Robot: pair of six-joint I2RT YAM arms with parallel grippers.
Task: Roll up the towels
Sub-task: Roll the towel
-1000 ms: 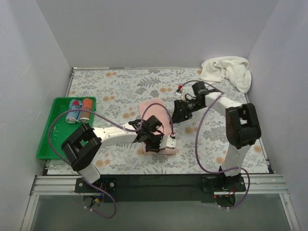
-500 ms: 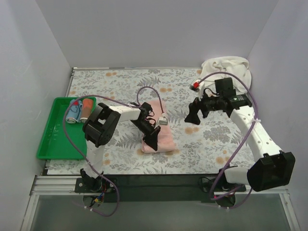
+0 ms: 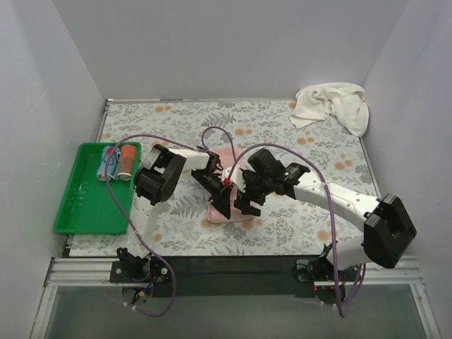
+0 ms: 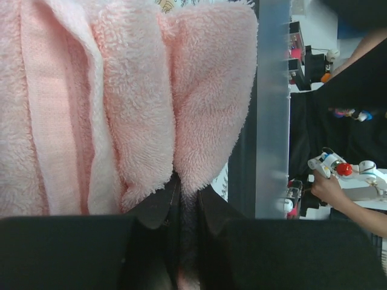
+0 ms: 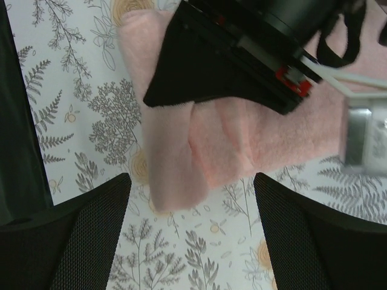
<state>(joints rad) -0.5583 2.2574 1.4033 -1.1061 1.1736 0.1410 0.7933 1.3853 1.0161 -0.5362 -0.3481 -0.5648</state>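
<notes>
The salmon-pink towel [image 3: 227, 216] lies folded at the table's middle front, mostly under both grippers. In the left wrist view its terry folds [image 4: 121, 103] fill the picture. My left gripper [image 4: 186, 192] is shut on a raised fold of that cloth; from above it [image 3: 223, 203] sits at the towel's near end. Just to its right, my right gripper [image 3: 244, 205] hovers open over the pink towel's corner [image 5: 181, 175], its mesh fingers [image 5: 91, 223] on either side, touching nothing. The cream-white towel [image 3: 332, 104] lies bunched in the back right corner.
A green tray [image 3: 78, 215] at the left edge holds rolled towels [image 3: 116, 162]. White walls enclose the floral tabletop [image 3: 176, 120]. The left arm's purple cable [image 3: 212, 134] loops over the towel area. The two grippers are very close together.
The right arm has swung from the back right, near the white towel, down to the pink towel beside the left gripper. The left gripper keeps its pinch on the pink fold.
</notes>
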